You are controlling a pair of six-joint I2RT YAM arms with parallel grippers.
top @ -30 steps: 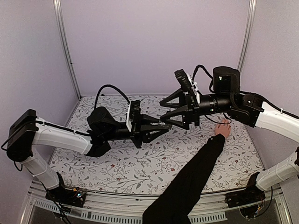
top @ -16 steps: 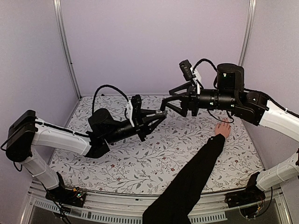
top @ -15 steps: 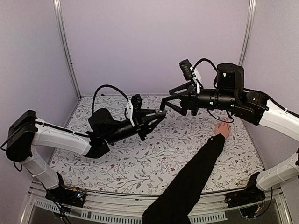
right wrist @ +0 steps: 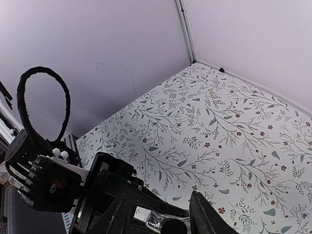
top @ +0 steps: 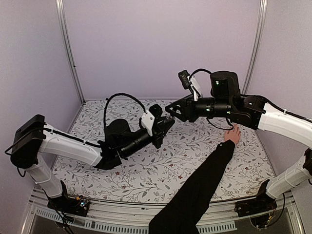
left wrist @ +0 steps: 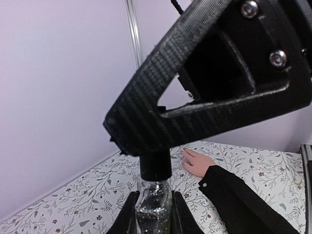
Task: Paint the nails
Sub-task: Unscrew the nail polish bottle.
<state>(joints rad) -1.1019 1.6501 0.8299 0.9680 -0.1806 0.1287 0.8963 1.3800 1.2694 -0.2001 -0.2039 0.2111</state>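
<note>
A bare hand [top: 233, 134] in a long black sleeve [top: 202, 180] lies flat on the floral table at the right; its nails are too small to make out. Held in the air, my left gripper [top: 165, 122] is shut on a small glitter-filled bottle [left wrist: 153, 204] with a black cap [left wrist: 156, 165]. My right gripper [top: 173, 113] meets it from the right and is open, its jaws on either side of the cap [right wrist: 173, 227]. In the left wrist view one right finger [left wrist: 209, 83] covers the cap's top, and the hand [left wrist: 195, 163] lies beyond.
The floral tablecloth [top: 161, 165] covers the table, with lilac walls and metal corner posts [top: 68, 48] around it. The sleeve runs from the near edge up to the right-hand middle. A black cable loop [right wrist: 44, 105] arches over the left arm.
The left arm has lowered the bottle a little. The right gripper has swung left over the cap and its jaws have narrowed. The hand has stayed put.
</note>
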